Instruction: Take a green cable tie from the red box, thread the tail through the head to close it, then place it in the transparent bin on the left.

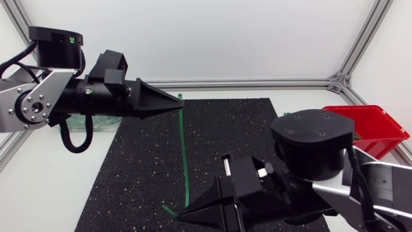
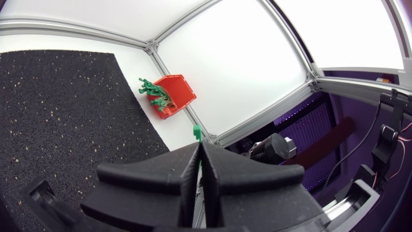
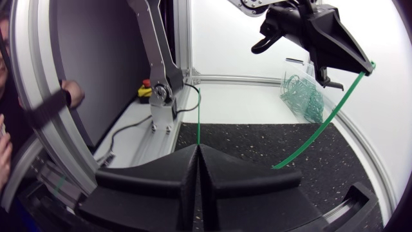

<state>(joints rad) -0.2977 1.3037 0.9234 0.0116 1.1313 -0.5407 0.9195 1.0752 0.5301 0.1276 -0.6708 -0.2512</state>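
Left gripper (image 1: pixel 175 103): held above the far edge of the speckled black rubber mat (image 1: pixel 135 174), near its far-left corner. Wedge fingers pressed together, pinching the head end of a slim green plastic cable tie (image 1: pixel 183 154). In the left wrist view the small green head (image 2: pixel 196 132) pokes out just past the fingertips of that claw (image 2: pixel 198 145).

Tie: runs from that grip across the mat toward its near edge, with a bend at the near end.

Right gripper (image 1: pixel 187 214): over the mat's near edge, fingers narrowed to a seam around the tie's tail. In the right wrist view a thin green strip rises from the tip of this claw (image 3: pixel 199 149), and the strap (image 3: pixel 322 125) arcs down from the other claw.

Red plastic box (image 1: pixel 373 122): at the table's right edge, off the mat; green ties inside (image 2: pixel 175 91).

Transparent bin (image 3: pixel 301 96): beside the mat's far-left corner, holding a tangle of green ties, largely hidden behind the left arm in the head view.
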